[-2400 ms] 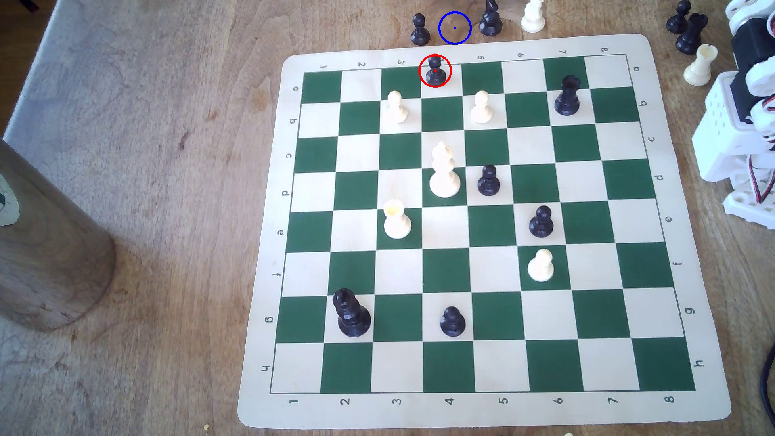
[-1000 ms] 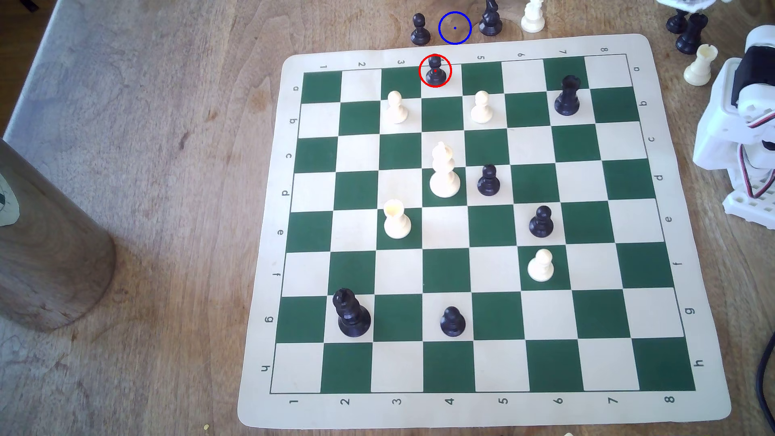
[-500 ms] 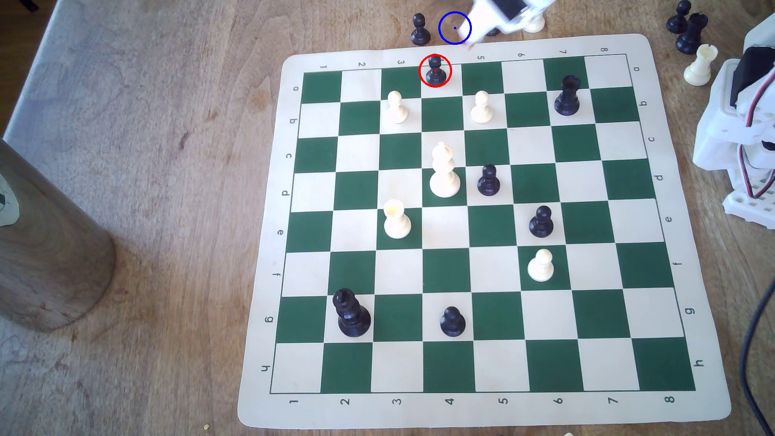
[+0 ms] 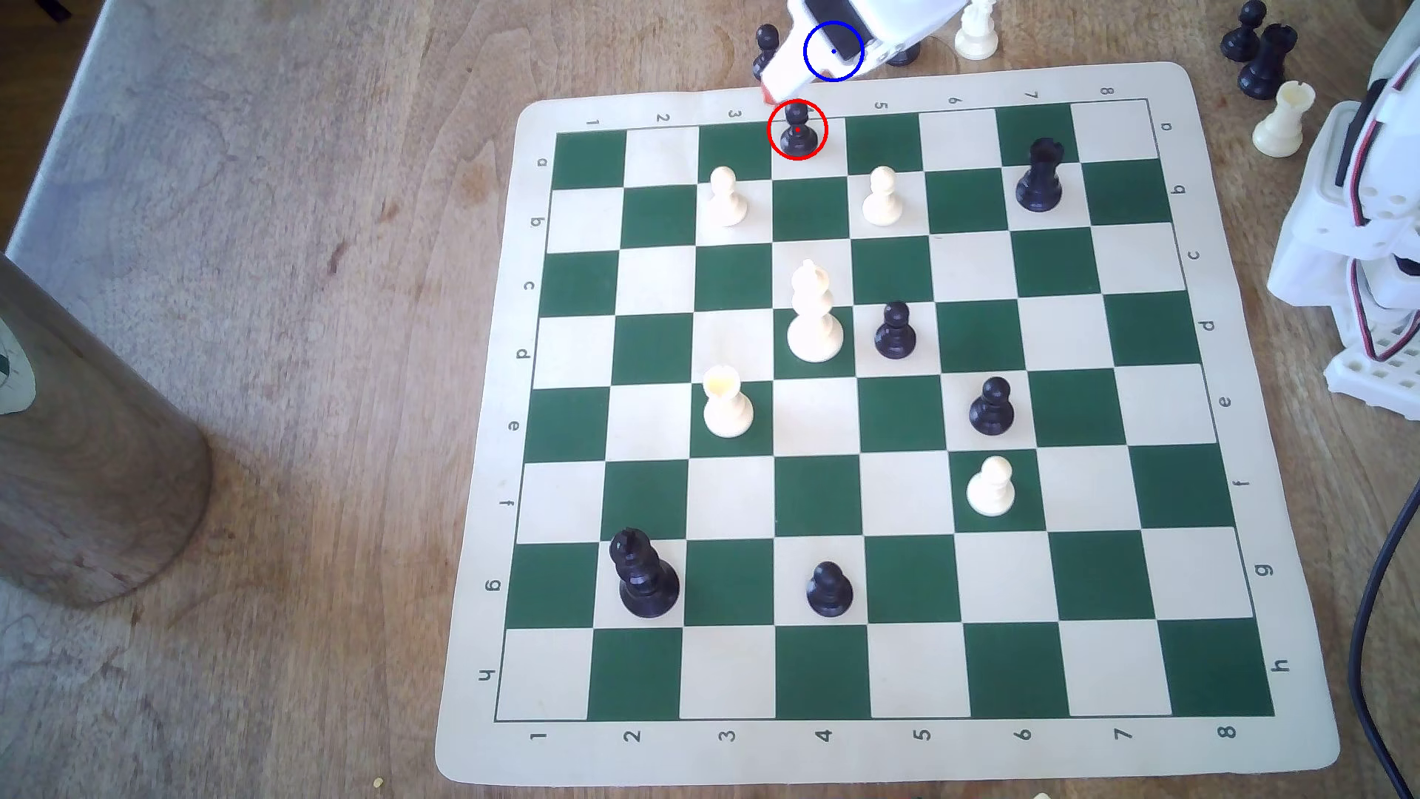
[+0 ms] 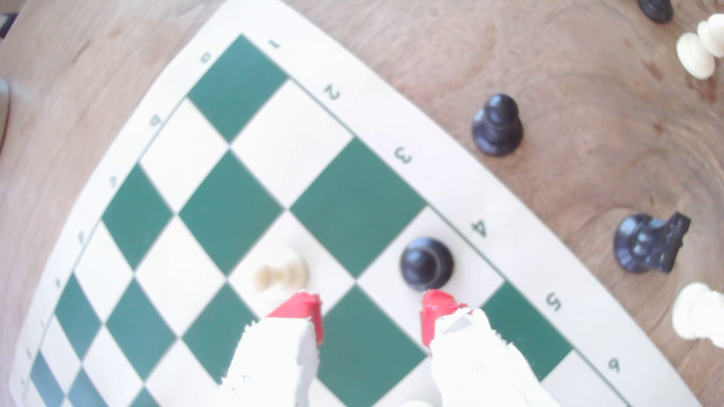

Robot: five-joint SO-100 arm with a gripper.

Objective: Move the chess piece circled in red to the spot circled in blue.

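The black pawn (image 4: 797, 129) stands inside the red ring on the board's far row, column 4. From above in the wrist view, the pawn (image 5: 427, 264) sits just ahead of one red fingertip (image 5: 438, 309). My gripper (image 4: 776, 88) reaches in from the top edge, its red tip just behind the pawn. In the wrist view the gripper (image 5: 370, 313) is open, with nothing between its fingers and the pawn off to one side of the gap. The blue ring (image 4: 834, 51) is drawn off the board behind the pawn. The arm covers most of the wood inside it.
Flanking the blue ring are a black pawn (image 4: 767, 44) and a dark piece (image 4: 904, 54), both off the board. White pawns (image 4: 726, 196) (image 4: 882, 196) stand one row nearer. More captured pieces (image 4: 1268, 61) and the arm's base (image 4: 1368, 230) are at the exterior view's right. A brown cylinder (image 4: 92, 461) is at its left.
The arm swung in from the exterior view's right along the far edge. The gripper has moved left over the blue ring and down to just behind the ringed pawn. No piece has moved.
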